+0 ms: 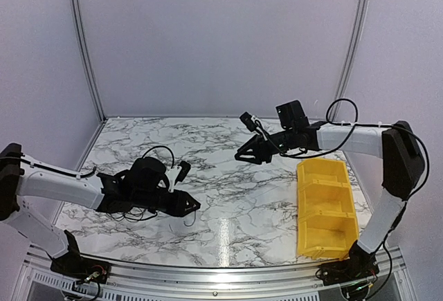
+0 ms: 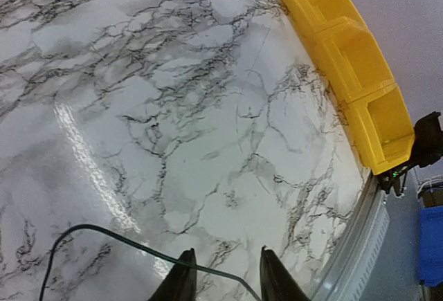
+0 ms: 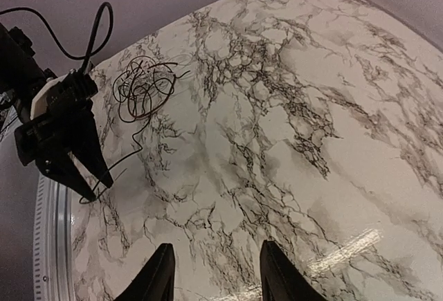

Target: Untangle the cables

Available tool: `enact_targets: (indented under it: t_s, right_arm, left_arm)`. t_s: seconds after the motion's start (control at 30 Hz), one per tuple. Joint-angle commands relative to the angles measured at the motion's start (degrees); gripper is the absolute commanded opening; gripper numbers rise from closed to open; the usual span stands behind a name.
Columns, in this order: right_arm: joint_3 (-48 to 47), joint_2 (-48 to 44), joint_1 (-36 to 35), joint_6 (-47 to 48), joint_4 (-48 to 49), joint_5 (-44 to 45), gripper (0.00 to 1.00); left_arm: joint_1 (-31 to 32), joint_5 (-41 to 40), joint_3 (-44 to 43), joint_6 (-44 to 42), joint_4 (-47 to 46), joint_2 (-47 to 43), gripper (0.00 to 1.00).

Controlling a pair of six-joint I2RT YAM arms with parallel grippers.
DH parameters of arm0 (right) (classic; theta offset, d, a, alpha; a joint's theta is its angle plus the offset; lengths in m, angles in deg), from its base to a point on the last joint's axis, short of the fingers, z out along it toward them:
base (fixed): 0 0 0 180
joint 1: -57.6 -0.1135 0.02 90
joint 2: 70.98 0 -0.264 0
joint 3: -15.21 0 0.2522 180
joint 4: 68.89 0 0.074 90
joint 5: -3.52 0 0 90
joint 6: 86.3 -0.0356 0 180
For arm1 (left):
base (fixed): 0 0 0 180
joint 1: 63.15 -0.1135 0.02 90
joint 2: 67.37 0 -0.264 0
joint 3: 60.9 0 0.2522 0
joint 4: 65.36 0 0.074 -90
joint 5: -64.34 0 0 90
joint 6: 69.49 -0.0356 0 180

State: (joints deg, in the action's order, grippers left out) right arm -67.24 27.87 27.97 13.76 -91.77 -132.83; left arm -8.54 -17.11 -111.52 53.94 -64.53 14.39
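Left pincer [image 2: 227, 251] low, jaws partly apart, one strand of cables [image 3: 142, 88] crossing gap, unclamped, probably lined up for teasing out. Main knot behind it. Right pincer [image 3: 216, 245] open, empty, aloft opposite.

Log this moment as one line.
left claw open, strand across its gap | right claw open, empty | cables tangled near left claw | bin at right

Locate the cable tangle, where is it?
Right wrist view: the cables lie knotted on the table, on the left arm's side, just beside the left gripper, one strand trailing to its tips.
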Motion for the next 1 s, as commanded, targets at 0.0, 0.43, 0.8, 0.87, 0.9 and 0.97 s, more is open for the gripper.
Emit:
enact_targets:
  t_s: [0.0, 0.43, 0.8, 0.87, 0.9, 0.97]
  right_arm:
    - [-3.01, 4.54, -3.87, -1.09, -4.65, -0.27, 0.42]
    - [-11.59, 18.65, -14.77, -2.45, -8.72, 0.02, 0.48]
    - [-17.70, 20.14, -22.41, -3.33, -13.41, 9.21, 0.51]
    - [-15.61, 16.24, -22.75, -2.47, -12.47, 11.85, 0.51]
    - [-14.52, 14.09, -22.75, -2.28, -11.97, 13.01, 0.51]
    - [-13.33, 10.35, -22.73, -0.29, -12.48, 15.03, 0.51]
  left_arm:
    - [0.48, 5.36, -3.63, -4.51, 2.98, 0.52, 0.46]
    - [-3.51, -24.64, -3.62, 4.20, 33.54, -14.81, 0.71]
    - [-7.30, -25.82, -2.77, 7.24, 32.04, -12.09, 0.72]
    - [-8.00, -24.80, -2.75, 5.44, 30.95, -12.65, 0.71]
    - [-8.10, -23.58, -2.69, 4.11, 29.73, -12.54, 0.70]
    - [-8.19, -21.65, -2.27, 1.97, 26.16, -11.66, 0.67]
